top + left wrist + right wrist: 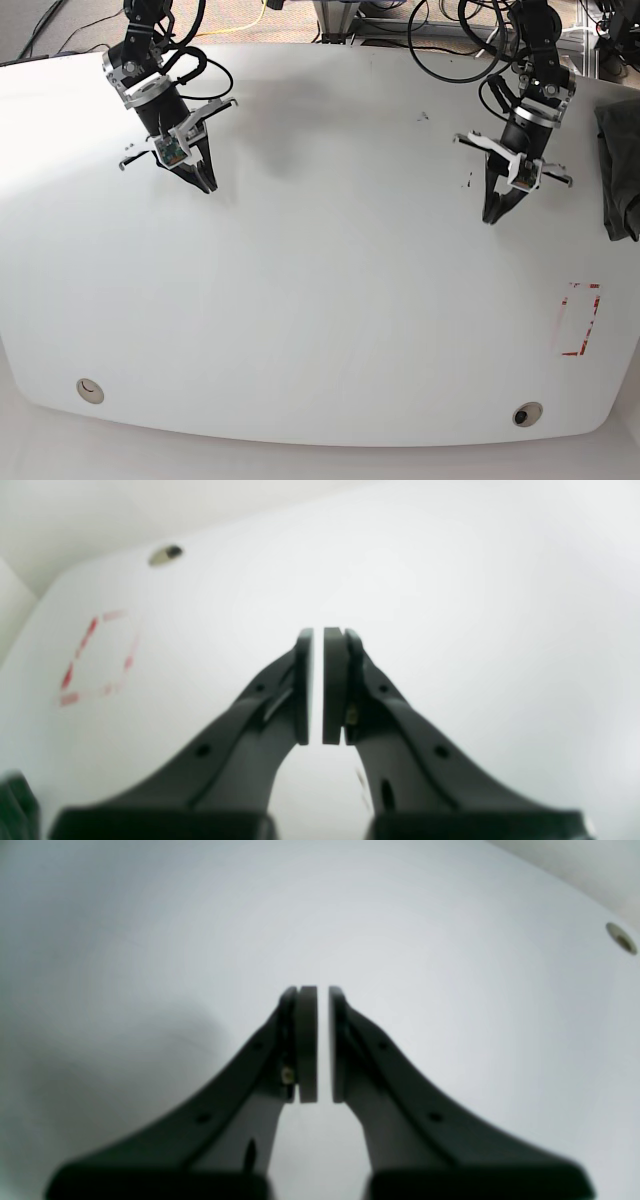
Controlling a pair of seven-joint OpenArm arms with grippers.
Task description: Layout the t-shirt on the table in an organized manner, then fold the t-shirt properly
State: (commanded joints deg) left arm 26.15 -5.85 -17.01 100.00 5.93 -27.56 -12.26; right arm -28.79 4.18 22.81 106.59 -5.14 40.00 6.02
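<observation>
Both arms hover over the white table. Left gripper and right gripper: pads nearly together, a thin gap, holding nothing. The dark t-shirt lies bunched at the table's edge beside the left arm, above the red dashed rectangle.

Both arms showing black links w/ silver-white joint collars and looping black cables; left gripper and right gripper wearing dark tapered fingers w/ flat pads, small screw holes.
</observation>
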